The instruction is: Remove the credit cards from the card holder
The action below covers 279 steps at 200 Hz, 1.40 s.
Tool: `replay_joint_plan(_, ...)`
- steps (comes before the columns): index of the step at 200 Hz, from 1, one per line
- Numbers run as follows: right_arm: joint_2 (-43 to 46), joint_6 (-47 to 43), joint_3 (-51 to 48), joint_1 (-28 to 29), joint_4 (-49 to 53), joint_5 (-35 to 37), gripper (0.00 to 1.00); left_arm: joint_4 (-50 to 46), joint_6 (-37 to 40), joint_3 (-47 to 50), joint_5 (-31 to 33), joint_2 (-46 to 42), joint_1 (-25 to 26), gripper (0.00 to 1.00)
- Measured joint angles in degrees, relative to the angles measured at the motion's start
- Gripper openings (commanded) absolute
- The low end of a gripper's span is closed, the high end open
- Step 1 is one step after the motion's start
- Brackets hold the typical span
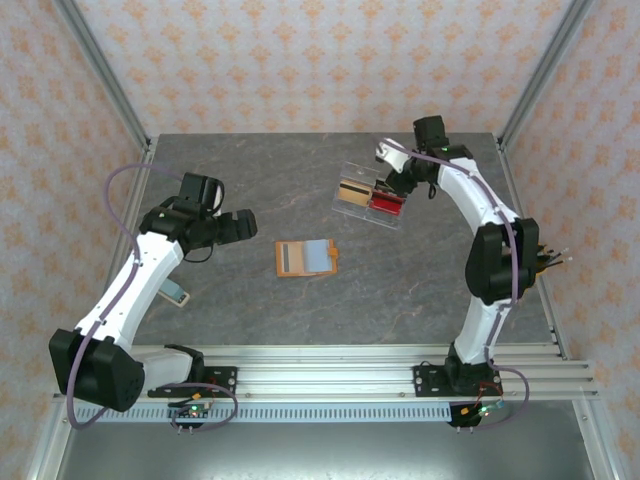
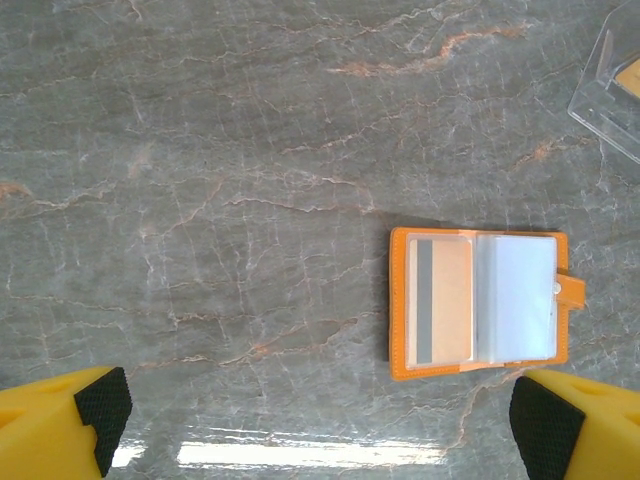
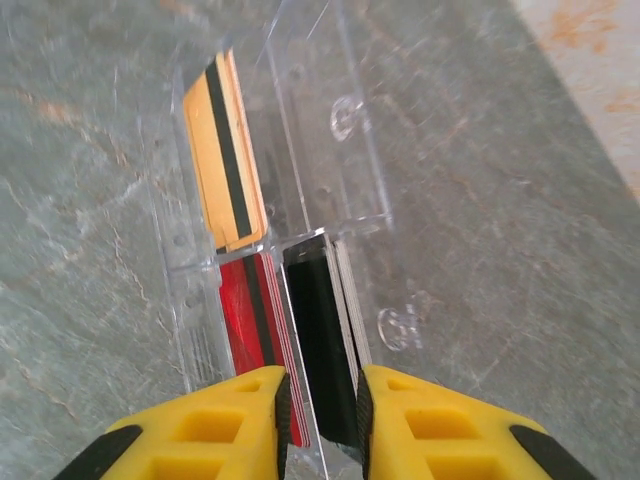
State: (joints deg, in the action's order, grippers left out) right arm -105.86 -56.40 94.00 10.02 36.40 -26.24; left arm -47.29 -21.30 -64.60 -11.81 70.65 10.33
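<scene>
Conceivably the right gripper (image 3: 322, 412), jaws part-open and empty well above a black card (image 3: 318, 330) in the clear case (image 3: 345, 110), could drag it out, while the wide-open left gripper (image 2: 320, 425) faces the mid-table card holder (image 2: 478, 302).

The grey marbled stone table (image 1: 250, 180) is offering open room on every side of the flat orange leather-like card holder (image 1: 307, 258), which is lying unfolded at the centre with nothing hanging over it. Just right of centre, toward the back, the clear plastic case (image 1: 372, 196) is sitting well apart from it. The right gripper (image 3: 322, 395) is over that case, its fingers well above the black cards (image 3: 320, 330) inside.
</scene>
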Motion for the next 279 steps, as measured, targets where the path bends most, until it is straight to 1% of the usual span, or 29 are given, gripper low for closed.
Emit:
replay_joint_plan(32,7.72,16.04,-5.73,0.15,-5.62,-1.27,0.27,0.76,-0.11,0.22,-2.03,0.74,0.0,1.0)
replay_joint_plan(61,12.52,30.95,-11.47,2.12,-8.94,-0.48,0.27,3.41,-1.36,1.36,-6.29,2.03,0.0,1.0)
replay_joint_plan(77,13.25,38.05,-13.05,5.05,-9.05,0.61,0.27,5.29,-2.73,2.73,-8.9,3.21,0.02,0.99)
replay_joint_plan(101,13.25,47.41,-15.06,11.17,-9.07,2.01,0.27,8.02,-5.22,4.33,-11.63,5.92,0.7,0.97)
replay_joint_plan(126,12.79,56.22,-17.03,17.51,-9.11,2.01,0.28,11.28,-8.61,5.53,-12.96,8.98,3.5,0.94)
replay_joint_plan(146,11.37,62.84,-18.93,21.97,-10.97,1.97,0.28,14.27,-11.78,6.54,-13.38,11.06,6.05,0.9)
replay_joint_plan(157,9.81,66.29,-20.22,23.89,-12.68,1.77,0.29,15.87,-13.11,7.02,-13.51,12.11,7.15,0.85)
replay_joint_plan(162,8.94,67.67,-20.7,24.79,-13.35,1.73,0.29,16.41,-13.81,7.13,-13.57,12.76,7.61,0.82)
replay_joint_plan(175,6.05,70.6,-21.35,26.86,-14.4,1.92,0.3,18.32,-15.54,7.5,-13.9,14.34,8.31,0.7)
replay_joint_plan(194,1.79,73.79,-21.4,29.7,-15.21,2.84,0.3,20.61,-17.92,7.91,-14.53,16.63,8.61,0.58)
replay_joint_plan(202,0.42,74.79,-21.38,30.64,-15.41,3.17,0.3,21.51,-18.47,8.0,-14.69,17.57,8.72,0.55)
replay_joint_plan(226,-2.86,77.2,-21.05,32.06,-15.39,3.93,0.3,22.99,-19.89,8.04,-14.91,20.04,8.9,0.51)
replay_joint_plan(279,-7.02,78.75,-17.68,31.82,-13.6,5.68,0.3,23.32,-20.48,7.65,-14.99,26.34,9.18,0.47)
